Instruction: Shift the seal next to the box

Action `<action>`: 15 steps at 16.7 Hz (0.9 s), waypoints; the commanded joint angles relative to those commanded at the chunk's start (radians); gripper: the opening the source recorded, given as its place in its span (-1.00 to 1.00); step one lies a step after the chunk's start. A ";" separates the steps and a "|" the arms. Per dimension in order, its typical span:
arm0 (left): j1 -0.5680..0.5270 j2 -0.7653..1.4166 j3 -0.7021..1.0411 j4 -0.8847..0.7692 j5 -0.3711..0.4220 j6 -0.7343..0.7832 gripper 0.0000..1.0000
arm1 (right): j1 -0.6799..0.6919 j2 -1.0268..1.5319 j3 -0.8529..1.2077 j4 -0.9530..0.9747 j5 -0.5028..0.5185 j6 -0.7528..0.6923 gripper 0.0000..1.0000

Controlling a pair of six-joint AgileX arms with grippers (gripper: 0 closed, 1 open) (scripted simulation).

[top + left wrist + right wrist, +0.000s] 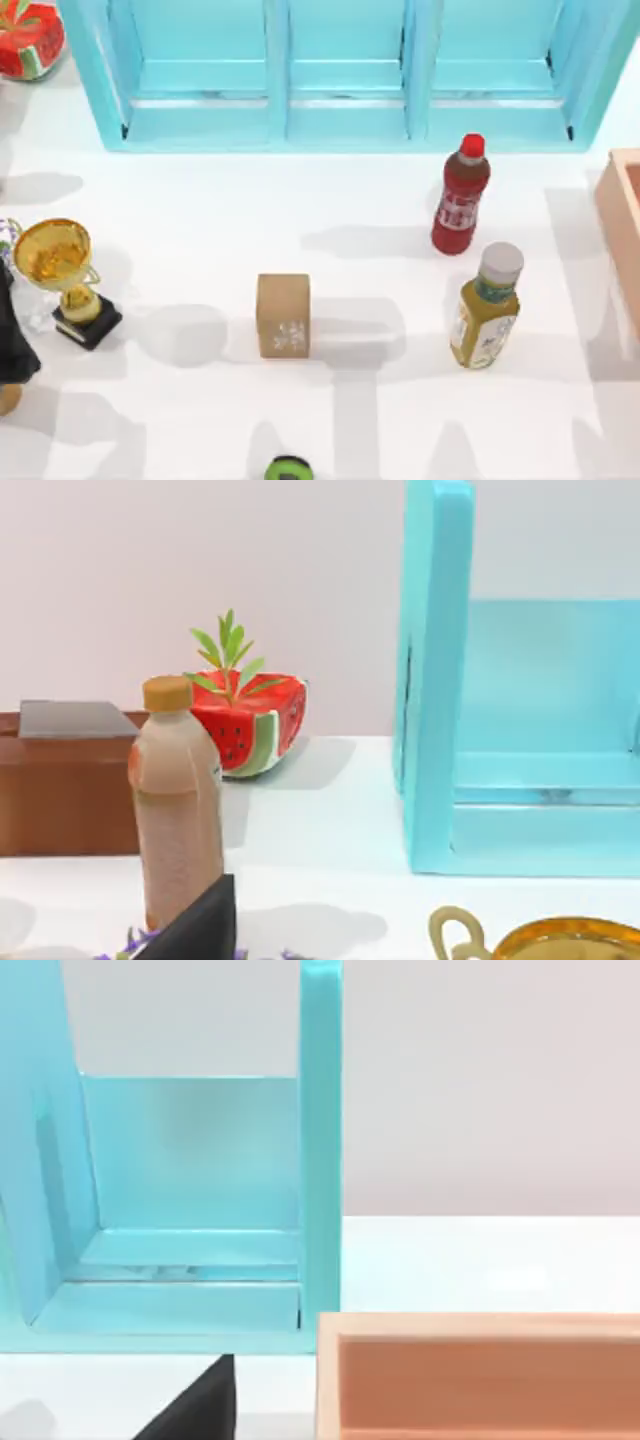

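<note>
The seal [283, 315] is a small tan block with a faint white mark, standing upright near the middle of the table. The box [622, 225] is salmon-pink and sits at the table's right edge, cut off by the frame; its thick wall [480, 1370] fills the near ground of the right wrist view. Two bottles stand between seal and box. My left arm [14, 340] is a dark shape at the left edge, well left of the seal. A dark part of my left gripper [200, 932] and of my right gripper [195, 1405] shows low in each wrist view.
A red bottle [460, 195] and a yellow-green bottle [487, 308] stand right of the seal. A gold trophy [65, 280] stands at the left, a turquoise cabinet [340, 70] along the back, a watermelon planter [30, 38] at the back left. A green-black object [288, 468] lies at the front edge.
</note>
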 joint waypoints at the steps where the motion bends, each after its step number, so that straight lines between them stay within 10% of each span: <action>1: 0.000 0.000 0.000 0.000 0.000 0.000 1.00 | 0.000 0.000 0.000 0.000 0.000 0.000 1.00; 15: 0.000 0.000 0.000 0.000 0.000 0.000 1.00 | 0.315 0.783 0.772 -0.509 0.062 0.266 1.00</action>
